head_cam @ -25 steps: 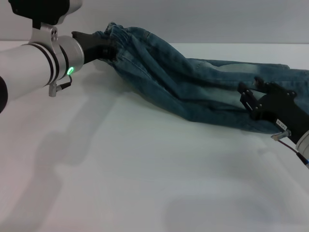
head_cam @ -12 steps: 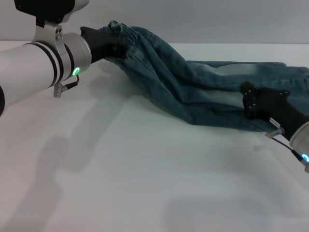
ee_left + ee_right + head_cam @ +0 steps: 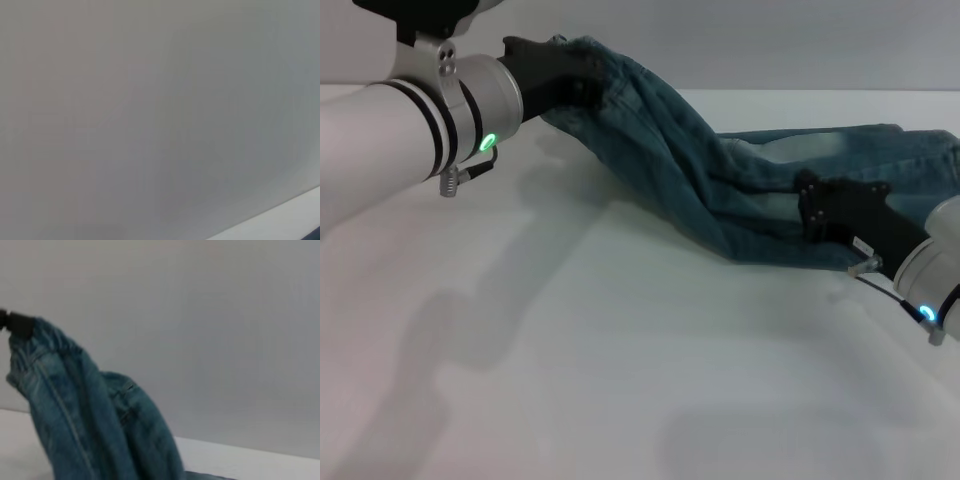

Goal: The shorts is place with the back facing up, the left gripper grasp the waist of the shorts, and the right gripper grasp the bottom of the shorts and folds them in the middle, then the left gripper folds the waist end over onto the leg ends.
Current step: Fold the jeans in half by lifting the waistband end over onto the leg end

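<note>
Gripping the waist of the shorts (image 3: pixel 582 62), the left gripper (image 3: pixel 560 82) holds that gathered band clamped between its black fingers, raised off the white table (image 3: pixel 570 350) at the far left end of the shorts (image 3: pixel 700 170) (the right wrist view shows the same ruffled band (image 3: pixel 45 332) hanging from a black fingertip). From the waist the faded denim slopes down and rightward to lie flat on the table. The right gripper (image 3: pixel 815 210) is over the shorts, right of the waist, and its fingers are shut.
</note>
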{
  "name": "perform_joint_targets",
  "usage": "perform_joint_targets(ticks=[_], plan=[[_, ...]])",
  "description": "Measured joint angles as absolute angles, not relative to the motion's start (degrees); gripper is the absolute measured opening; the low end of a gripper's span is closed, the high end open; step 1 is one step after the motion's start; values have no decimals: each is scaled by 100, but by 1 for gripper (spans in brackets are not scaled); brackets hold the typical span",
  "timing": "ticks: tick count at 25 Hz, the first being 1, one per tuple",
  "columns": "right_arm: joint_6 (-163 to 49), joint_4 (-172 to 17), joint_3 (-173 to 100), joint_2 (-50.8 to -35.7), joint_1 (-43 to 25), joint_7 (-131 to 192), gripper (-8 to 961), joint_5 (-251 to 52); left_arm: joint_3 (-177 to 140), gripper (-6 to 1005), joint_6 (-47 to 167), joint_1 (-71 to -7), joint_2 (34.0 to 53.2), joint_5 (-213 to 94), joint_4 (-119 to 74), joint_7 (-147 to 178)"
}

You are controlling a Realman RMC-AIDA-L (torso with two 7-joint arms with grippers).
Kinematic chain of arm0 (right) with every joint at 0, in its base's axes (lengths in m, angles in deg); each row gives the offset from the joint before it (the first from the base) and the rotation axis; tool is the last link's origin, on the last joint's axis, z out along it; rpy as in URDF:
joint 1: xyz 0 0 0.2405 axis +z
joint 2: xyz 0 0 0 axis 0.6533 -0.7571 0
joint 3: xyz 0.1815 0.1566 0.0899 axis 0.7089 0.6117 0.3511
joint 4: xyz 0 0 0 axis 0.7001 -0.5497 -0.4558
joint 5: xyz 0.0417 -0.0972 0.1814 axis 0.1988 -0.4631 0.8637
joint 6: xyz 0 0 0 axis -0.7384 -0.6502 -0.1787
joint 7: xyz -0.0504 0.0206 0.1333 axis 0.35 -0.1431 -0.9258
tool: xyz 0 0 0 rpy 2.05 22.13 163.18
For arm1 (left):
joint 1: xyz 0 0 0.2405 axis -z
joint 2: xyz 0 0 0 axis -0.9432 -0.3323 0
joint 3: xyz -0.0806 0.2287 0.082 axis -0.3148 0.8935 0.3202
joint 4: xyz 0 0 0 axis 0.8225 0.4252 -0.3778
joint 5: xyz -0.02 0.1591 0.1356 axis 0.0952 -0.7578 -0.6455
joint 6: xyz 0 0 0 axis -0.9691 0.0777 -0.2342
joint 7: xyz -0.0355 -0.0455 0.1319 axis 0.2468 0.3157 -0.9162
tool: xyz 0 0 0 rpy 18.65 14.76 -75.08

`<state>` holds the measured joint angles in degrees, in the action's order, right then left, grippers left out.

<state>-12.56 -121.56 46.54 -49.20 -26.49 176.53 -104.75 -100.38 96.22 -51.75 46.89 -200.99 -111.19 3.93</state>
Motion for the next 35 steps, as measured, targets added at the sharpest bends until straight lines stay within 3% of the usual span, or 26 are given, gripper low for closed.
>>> perform_joint_targets(ticks=[20, 35], plan=[[-1255, -10834, 4767, -4949, -1764, 17354, -1, -10430, -9866, 38, 9679, -5317, 4679, -20108, -11608, 345], [-1404, -10618, 5988, -4830, -1428, 17948, -1, -10468, -9711, 38, 9765, -5552, 4660, -20122, -11977, 327]])
